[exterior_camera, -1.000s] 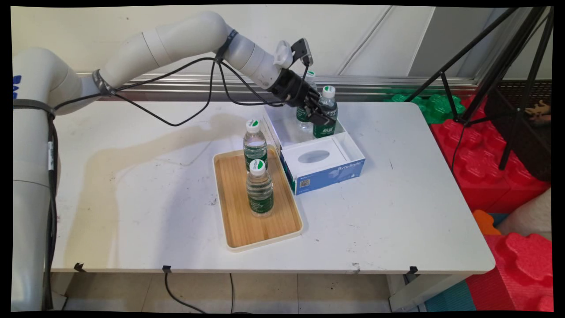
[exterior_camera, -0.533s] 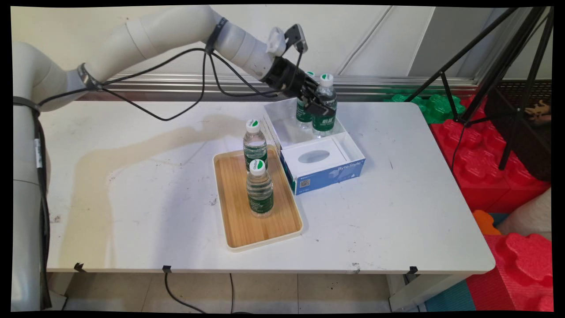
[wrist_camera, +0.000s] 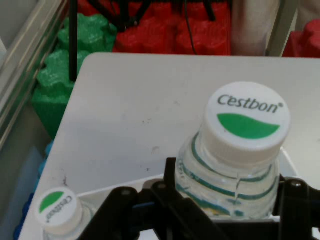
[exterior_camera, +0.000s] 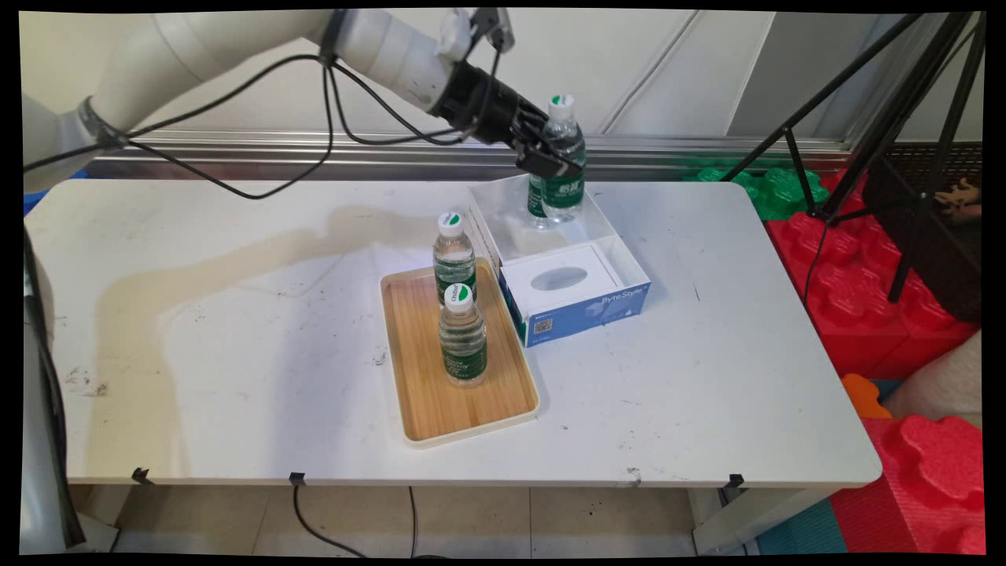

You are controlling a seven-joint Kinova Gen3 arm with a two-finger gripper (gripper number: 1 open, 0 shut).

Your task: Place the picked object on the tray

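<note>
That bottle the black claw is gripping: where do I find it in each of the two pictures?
Main view: the held bottle is at top centre, above the far end of the white and blue box, clamped in the gripper.
Hand view: the held bottle is at lower right, cap up, between the black fingers.
Shared landmark: the second bottle in the box, beside it.

The second bottle (exterior_camera: 537, 200) in the white box (exterior_camera: 621, 263) is mostly hidden in the main view behind the raised bottle (exterior_camera: 563, 169) — its cap cannot be seen there. In the hand view the bottom edge cuts off the raised bottle's body and the gripper (wrist_camera: 225, 220) fingertips, and the second bottle shows only its cap and part of its clear shoulder — everything lower is out of frame.
</note>
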